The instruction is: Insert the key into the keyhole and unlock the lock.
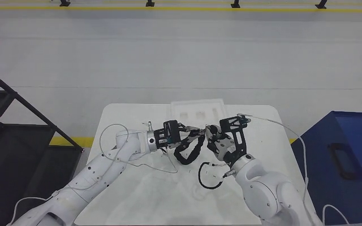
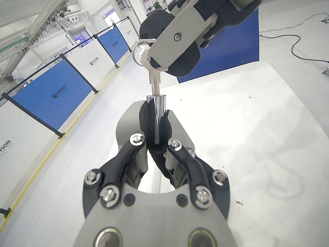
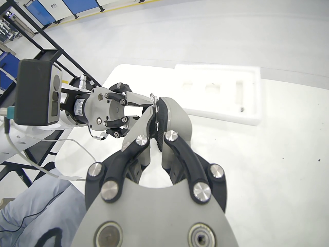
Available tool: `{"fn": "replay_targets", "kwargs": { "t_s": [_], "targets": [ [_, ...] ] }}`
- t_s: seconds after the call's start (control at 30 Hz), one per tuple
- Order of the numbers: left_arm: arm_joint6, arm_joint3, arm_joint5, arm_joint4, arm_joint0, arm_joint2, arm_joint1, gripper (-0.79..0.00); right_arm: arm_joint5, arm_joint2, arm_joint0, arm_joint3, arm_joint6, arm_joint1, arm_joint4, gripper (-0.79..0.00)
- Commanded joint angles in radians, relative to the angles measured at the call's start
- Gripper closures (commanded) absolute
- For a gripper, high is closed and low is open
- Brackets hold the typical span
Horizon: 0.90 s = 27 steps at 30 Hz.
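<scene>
Lock (image 1: 188, 148), a black cable with a metal end, hangs in a loop from the left tool (image 1: 195, 134) above the middle of the white table (image 1: 130, 186) in the top view. The right tool (image 1: 214, 135) faces it from the other side, and the two tips are almost touching. A white foam tray (image 1: 198, 107) lies at the far edge of the table behind them.

Left wrist view: the left tool (image 2: 153, 119) is closed tight on the lock's chrome barrel (image 2: 158, 106), which sits lengthwise between its black pads. The key (image 2: 155, 83) points into the open end of the barrel, with its tip inside the keyhole and most of the blade showing. The right tool (image 2: 167, 60) pinches the key's head between its pads at the far end. A key ring (image 2: 137, 52) sticks out beside them.

Right wrist view: the right tool (image 3: 156, 109) is closed on the key's head, with the key ring (image 3: 153, 98) poking out at its tips. The left tool (image 3: 144, 104) meets it from the left side. Both are held above the table (image 3: 257, 168), with the foam tray (image 3: 221, 98) lying beyond them
</scene>
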<state>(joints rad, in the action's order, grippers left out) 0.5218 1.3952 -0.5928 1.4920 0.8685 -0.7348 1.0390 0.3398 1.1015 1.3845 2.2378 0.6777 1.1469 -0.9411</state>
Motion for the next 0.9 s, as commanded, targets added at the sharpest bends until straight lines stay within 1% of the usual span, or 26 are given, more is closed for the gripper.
{"fn": "replay_targets", "kwargs": {
  "t_s": [0.0,0.03,0.07,0.1,0.13,0.2,0.27,0.33,0.37,0.4,0.43,0.5,0.63,0.73,0.87],
  "targets": [
    [0.002,0.001,-0.002,0.004,0.002,-0.004,0.001,0.0,-0.001,0.0,-0.004,-0.004,0.012,0.002,0.004,0.0],
    [0.003,0.001,-0.003,0.006,0.003,-0.006,0.002,0.0,-0.003,0.0,-0.007,-0.006,0.018,0.002,0.006,0.0],
    [0.004,0.001,-0.004,0.008,0.004,-0.007,0.003,0.0,-0.004,0.001,-0.01,-0.008,0.025,0.003,0.008,-0.139],
    [0.005,0.0,-0.008,0.008,0.005,-0.009,0.004,0.0,-0.006,0.002,-0.013,-0.01,0.03,0.004,0.012,-0.542],
    [0.006,-0.001,-0.011,0.006,0.006,-0.011,0.005,0.0,-0.008,0.006,-0.017,-0.011,0.031,0.005,0.02,-0.785],
    [0.006,-0.003,-0.02,0.002,0.007,-0.014,0.007,0.0,-0.024,0.017,-0.02,-0.011,0.026,0.006,0.045,-0.785],
    [0.001,-0.005,-0.029,-0.001,0.006,-0.02,0.008,0.0,-0.067,0.032,-0.024,-0.016,0.032,0.005,0.064,-0.785],
    [-0.004,-0.006,-0.043,-0.004,0.005,-0.028,0.008,0.0,-0.131,0.046,-0.029,-0.022,0.048,0.001,0.07,-0.785],
    [-0.007,-0.005,-0.055,-0.005,0.005,-0.033,0.007,0.0,-0.179,0.054,-0.031,-0.028,0.056,0.001,0.113,-0.785],
    [-0.012,-0.003,-0.069,-0.007,0.004,-0.038,0.006,0.0,-0.204,0.077,-0.035,-0.044,0.06,-0.001,0.134,-0.785],
    [-0.018,0.0,-0.085,-0.006,0.002,-0.045,0.004,0.0,-0.235,0.094,-0.039,-0.053,0.078,-0.005,0.123,-0.785],
    [-0.031,0.009,-0.124,-0.002,-0.001,-0.058,0.0,0.0,-0.297,0.116,-0.042,-0.057,0.104,-0.011,0.115,-0.785],
    [-0.059,0.033,-0.226,-0.008,-0.003,-0.089,-0.012,0.0,-0.422,0.139,-0.034,-0.066,0.164,-0.024,0.041,-0.785],
    [-0.086,0.055,-0.298,-0.005,-0.003,-0.114,-0.023,0.0,-0.519,0.153,-0.026,-0.079,0.222,-0.034,0.029,-0.785],
    [-0.133,0.081,-0.399,-0.006,-0.006,-0.151,-0.038,0.0,-0.635,0.174,-0.032,-0.106,0.289,-0.043,0.084,-0.785]
  ]
}}
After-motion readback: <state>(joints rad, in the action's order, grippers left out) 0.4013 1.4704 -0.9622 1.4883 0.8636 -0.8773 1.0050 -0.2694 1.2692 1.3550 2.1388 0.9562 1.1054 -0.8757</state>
